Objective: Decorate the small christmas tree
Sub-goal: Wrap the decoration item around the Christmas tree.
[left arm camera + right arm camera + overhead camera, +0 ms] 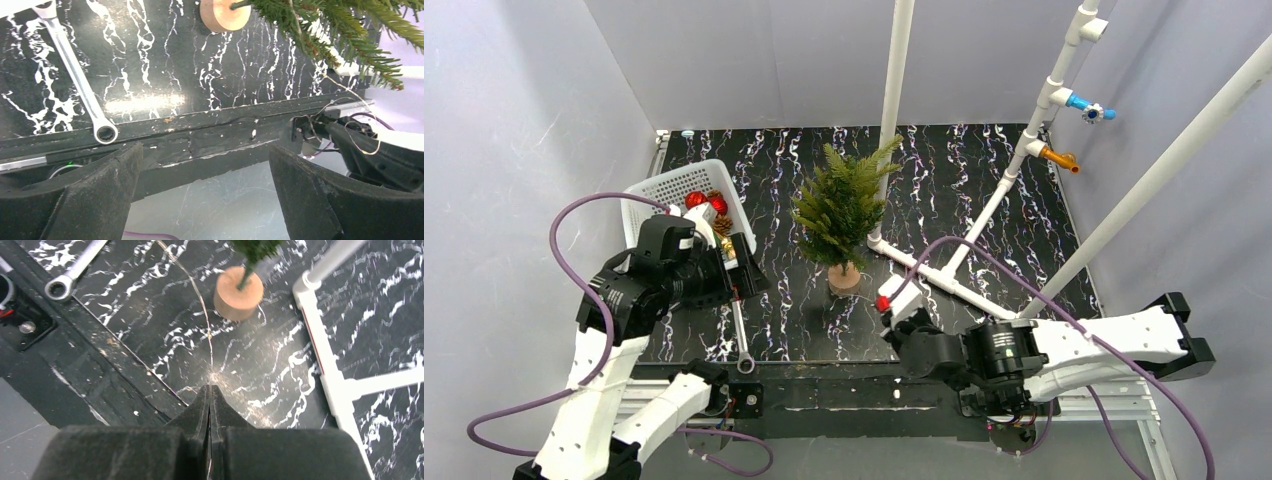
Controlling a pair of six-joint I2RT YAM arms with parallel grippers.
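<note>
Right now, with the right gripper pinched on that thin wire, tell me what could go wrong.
1. The right gripper is shut on the thin wire, which runs toward the small christmas tree; a pull could tip the tree on its round wooden base.
2. The wire is so fine that it may slip from the jaws or snag in the needles.
3. The wrench lies by the table's front edge; a low sweep could knock it.

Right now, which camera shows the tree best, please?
The top view: the whole tree stands there, crown to base. The left wrist catches only its base and lower branches; the right wrist, just the base and trunk.
</note>
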